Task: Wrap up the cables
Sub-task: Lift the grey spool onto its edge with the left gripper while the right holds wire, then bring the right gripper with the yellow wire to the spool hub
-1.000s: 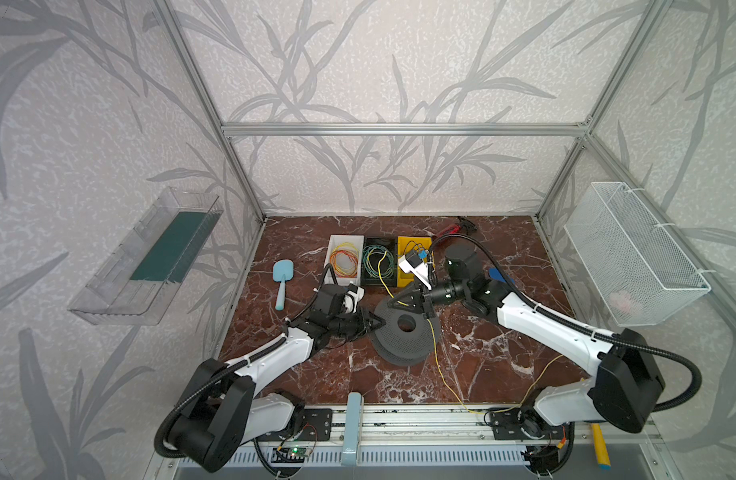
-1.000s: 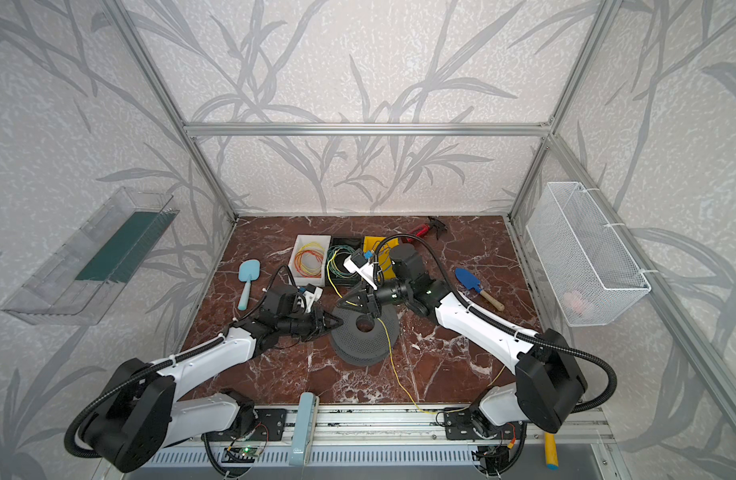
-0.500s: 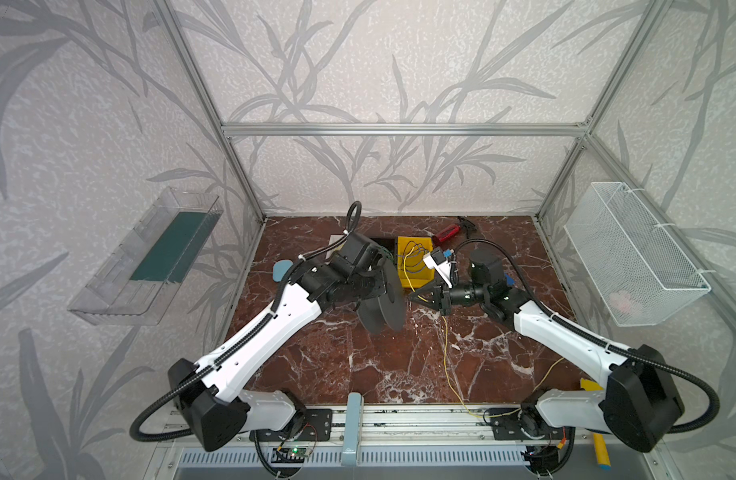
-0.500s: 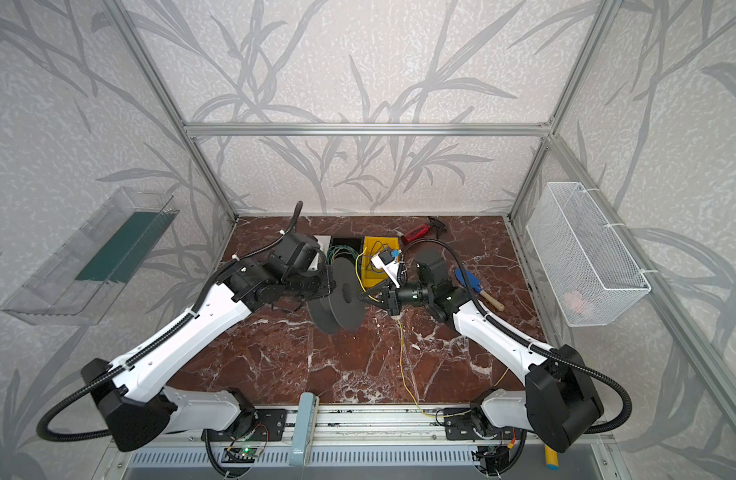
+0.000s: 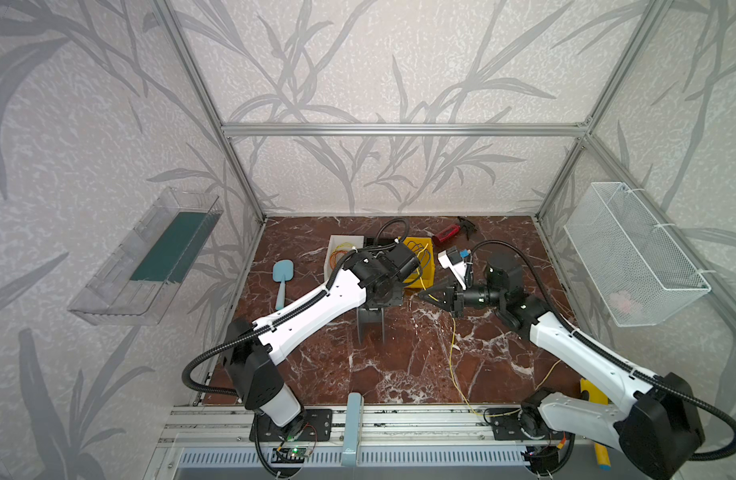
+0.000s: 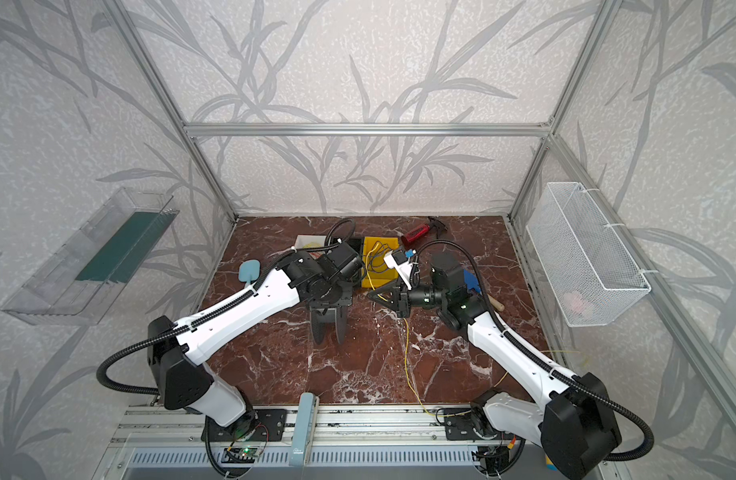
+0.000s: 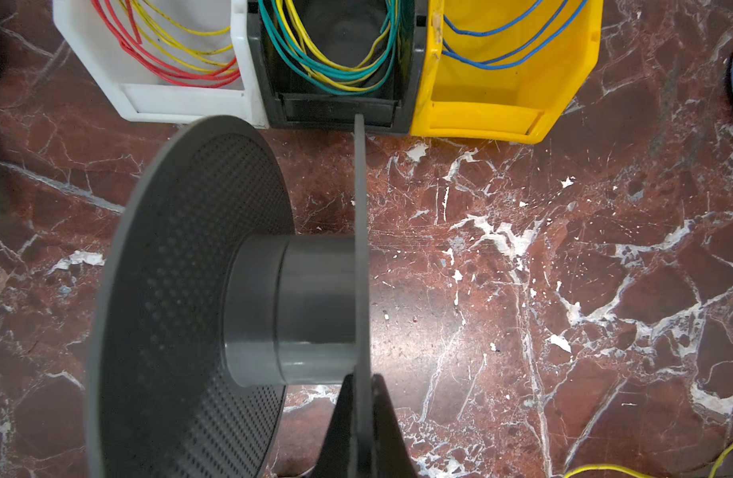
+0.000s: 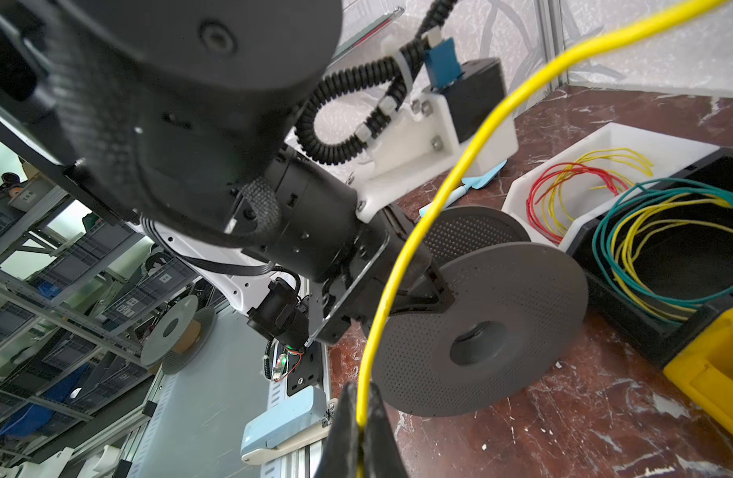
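A dark grey spool stands on its rims on the marble table, mid-table. My left gripper is shut on the edge of one flange; the bare hub shows beside it. My right gripper hovers just right of the spool, shut on the thin yellow cable. In both top views the cable hangs from that gripper to the table's front edge. A bit of it shows at the left wrist view's corner.
Behind the spool stand a white bin, a black bin and a yellow bin, each holding coiled wires. A light blue spatula lies at the left. A red-handled tool lies at the back, a wire basket hangs right.
The spool lay flat a second ago; my left arm has lifted it, turned it onto its rims and kept hold of it, jaws closing tighter. My right gripper has moved a little to the right.
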Available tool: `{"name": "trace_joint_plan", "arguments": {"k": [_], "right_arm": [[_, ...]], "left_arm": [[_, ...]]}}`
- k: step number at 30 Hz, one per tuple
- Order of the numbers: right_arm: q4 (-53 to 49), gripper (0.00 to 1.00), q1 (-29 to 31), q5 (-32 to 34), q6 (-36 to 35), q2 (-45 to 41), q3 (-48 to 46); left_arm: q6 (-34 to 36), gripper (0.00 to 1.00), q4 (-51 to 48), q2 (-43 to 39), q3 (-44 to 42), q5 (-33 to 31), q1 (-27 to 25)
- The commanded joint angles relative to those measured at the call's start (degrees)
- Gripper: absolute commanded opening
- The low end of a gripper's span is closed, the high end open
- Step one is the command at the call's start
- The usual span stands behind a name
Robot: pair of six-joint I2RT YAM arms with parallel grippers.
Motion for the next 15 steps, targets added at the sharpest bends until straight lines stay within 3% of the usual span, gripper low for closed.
{"name": "trace_joint_plan", "arguments": {"k": [1,5,7,11,15], "right_arm": [[-2.61,0.0,-0.18,0.39,-0.66,-1.0,-0.62],[-2.26,0.0,-0.17,-0.06,0.48,-0.57,-0.8],[-1.88,0.0,-0.13,-0.52,1.58,-0.47,-0.73],[-2.84,0.0,0.47,-0.29,2.78,-0.73,-0.63],[-4.44,0.0,2.22,0.97,3.63,-1.17,-0.45]], "left_arm": [[-1.41,0.0,2.19,0.67,-0.5,-2.46,0.09],[-2.13,0.01,3.32,1.92,-1.1,-1.73,0.66],[-2.22,0.06,3.36,2.24,-1.13,-1.1,0.88],[-2.08,0.38,2.83,1.76,-0.86,-0.13,1.39],[-1.5,0.53,3.41,-0.64,-0.89,0.94,2.06]]}}
